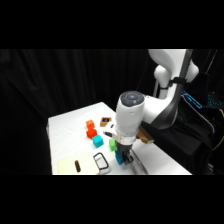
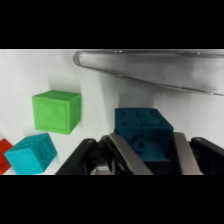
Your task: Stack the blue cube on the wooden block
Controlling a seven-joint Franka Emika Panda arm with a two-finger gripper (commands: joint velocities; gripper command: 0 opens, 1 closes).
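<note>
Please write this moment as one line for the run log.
phase: grasping | gripper: around blue cube | cube: whether off table unclear | wooden block: bare, apart

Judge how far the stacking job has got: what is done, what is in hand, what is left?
Done: the claw has reached the blue cube, one finger on each side. In hand: the grasp; it has closed; whether the cube is off the table is unclear. Left: carrying the cube to the wooden block, which stands bare across the table.

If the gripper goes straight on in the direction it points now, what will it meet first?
Most likely the white table: in the wrist view the blue cube sits between the fingers of the gripper, already held. Beyond it lie the white table and a metal object, though exact depth is unclear.
</note>
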